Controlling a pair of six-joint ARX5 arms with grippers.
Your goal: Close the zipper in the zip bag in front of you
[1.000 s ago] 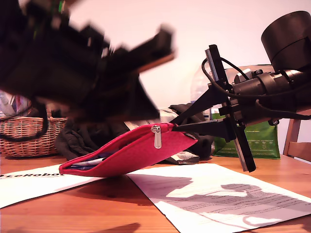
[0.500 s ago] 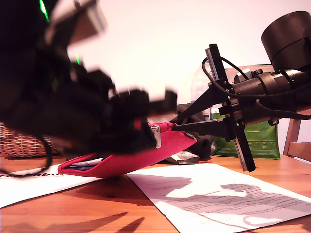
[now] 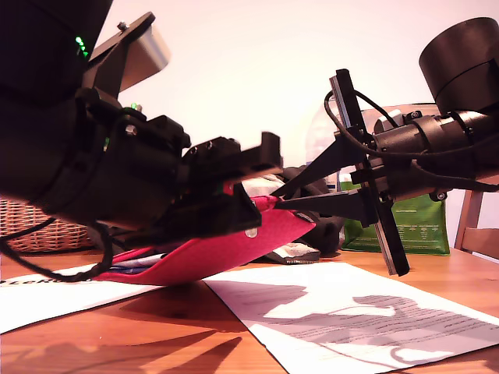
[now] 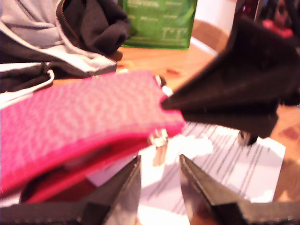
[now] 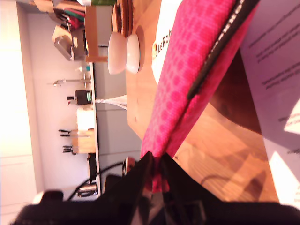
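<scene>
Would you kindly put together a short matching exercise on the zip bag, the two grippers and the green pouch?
Things:
1. my first gripper
2. my second gripper
3. zip bag
4. green pouch

States:
A. one end lifted off the table
B. standing behind, untouched
C. open, near the pull tab
D. shut on the bag's corner

Pairs: 1-C, 2-D, 3-A, 4-B

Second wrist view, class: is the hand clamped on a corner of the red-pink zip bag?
Yes: my second hand has its two dark fingers pressed together on the zip bag, whose corner sits pinched between them.
</scene>
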